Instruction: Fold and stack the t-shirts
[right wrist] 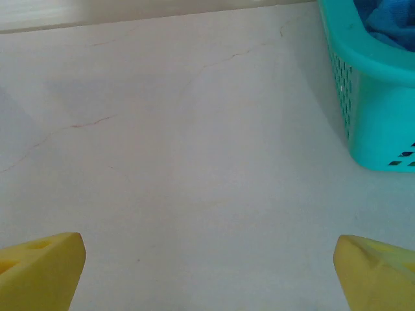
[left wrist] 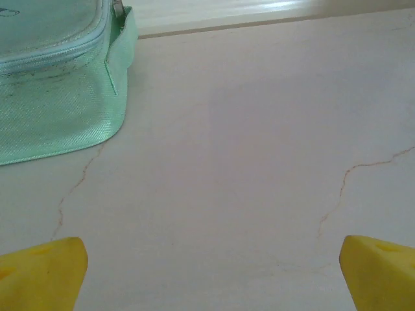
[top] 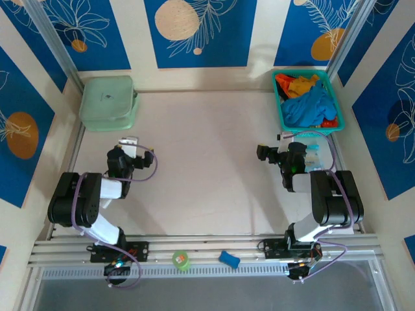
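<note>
Soft, even light falls from above on the pale table [top: 207, 162], bright with no hard glare in the overhead view. The arms throw only faint, blurred-edged shadows on the surface near them. That view is fairly sharp, though the upright posts at its left and right edges lean outward.

Both wrist views look washed-out and slightly hazy. The yellow fingertips [left wrist: 40, 275] at the near corners are blurred. In the left wrist view a bright strip glares along the far edge, while the mint case [left wrist: 58, 116] shows crisp weave. In the right wrist view the teal basket [right wrist: 376, 97] casts a soft shadow to its left.
</note>
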